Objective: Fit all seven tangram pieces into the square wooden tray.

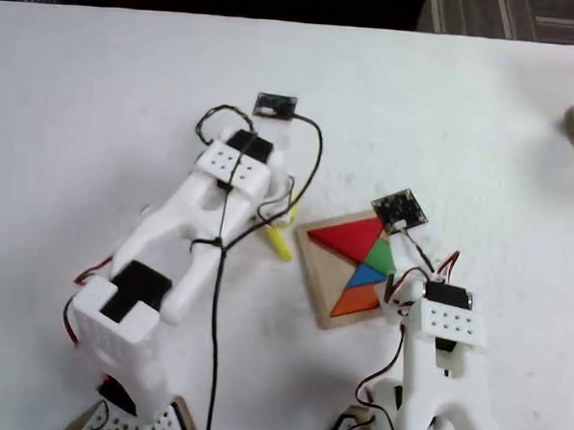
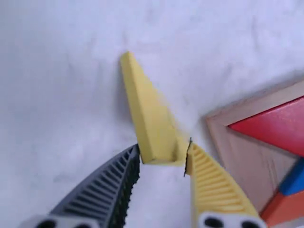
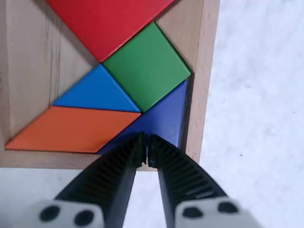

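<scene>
Centre frame, just left of the tray (image 1: 310, 269), the left gripper (image 2: 161, 151) clamps the yellow piece (image 2: 145, 104); best lifted over the rim, then laid flat.

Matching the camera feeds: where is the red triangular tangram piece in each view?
High view: red triangular tangram piece in the far side of the square wooden tray.
Left wrist view: red triangle inside the tray corner, past the yellow tangram piece.
Right wrist view: red triangle touching the green square piece.
Shared landmark: the tray's rim.
</scene>
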Tool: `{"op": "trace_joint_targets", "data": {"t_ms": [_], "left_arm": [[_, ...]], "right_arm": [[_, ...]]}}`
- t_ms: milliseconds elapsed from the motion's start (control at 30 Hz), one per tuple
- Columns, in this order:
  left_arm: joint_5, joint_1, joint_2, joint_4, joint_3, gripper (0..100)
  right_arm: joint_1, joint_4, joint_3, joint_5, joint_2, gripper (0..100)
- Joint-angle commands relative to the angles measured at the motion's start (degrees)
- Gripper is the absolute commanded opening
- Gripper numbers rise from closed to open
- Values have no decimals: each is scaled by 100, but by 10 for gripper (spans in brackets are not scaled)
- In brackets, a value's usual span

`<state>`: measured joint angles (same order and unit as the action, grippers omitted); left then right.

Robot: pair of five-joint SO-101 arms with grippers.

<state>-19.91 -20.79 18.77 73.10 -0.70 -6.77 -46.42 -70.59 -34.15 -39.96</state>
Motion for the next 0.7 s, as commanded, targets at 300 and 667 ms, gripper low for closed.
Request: {"op": "trace_joint_targets", "data": {"t_ms": [300,667], "left_arm": [[-79,-101,462,-642,-35,180],[-35,-13,1244,-193,651,20]], "right_arm": [[22,92,26,-79,-101,19],[22,92,26,-79,-92,19]]}}
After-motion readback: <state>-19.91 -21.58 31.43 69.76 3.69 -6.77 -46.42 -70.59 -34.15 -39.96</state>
